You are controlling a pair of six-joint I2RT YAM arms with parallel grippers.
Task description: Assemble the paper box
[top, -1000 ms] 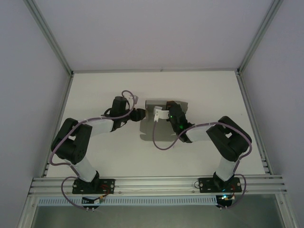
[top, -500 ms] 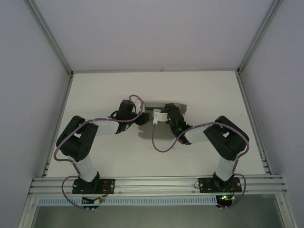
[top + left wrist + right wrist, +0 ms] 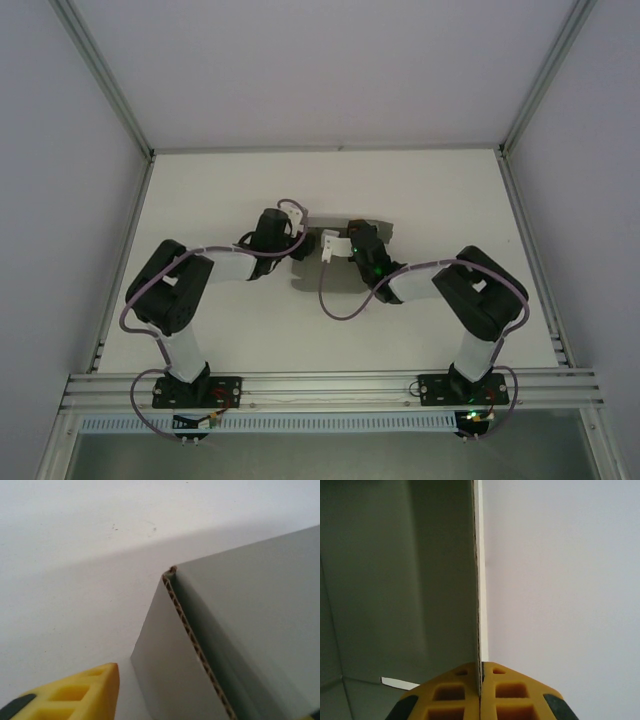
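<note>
The paper box (image 3: 318,276) is grey corrugated card, partly folded up, in the middle of the white table between my two grippers. My left gripper (image 3: 299,247) is at its left side. In the left wrist view a raised wall and corner of the paper box (image 3: 240,610) stand between the jaws of the left gripper (image 3: 215,695); one yellow fingertip (image 3: 85,692) is clear of the card, so it is open. My right gripper (image 3: 345,240) is shut on an upright wall of the paper box (image 3: 395,580), whose edge is pinched at the right gripper (image 3: 481,672).
The white table (image 3: 200,200) is bounded by aluminium frame posts (image 3: 105,95) at the back corners and a rail (image 3: 330,385) along the near edge. Purple cables (image 3: 330,300) loop off both arms near the box.
My left arm has swung right, bringing its gripper up against the box's left side, and its jaws have narrowed. The right gripper has kept its pinch and barely moved.
</note>
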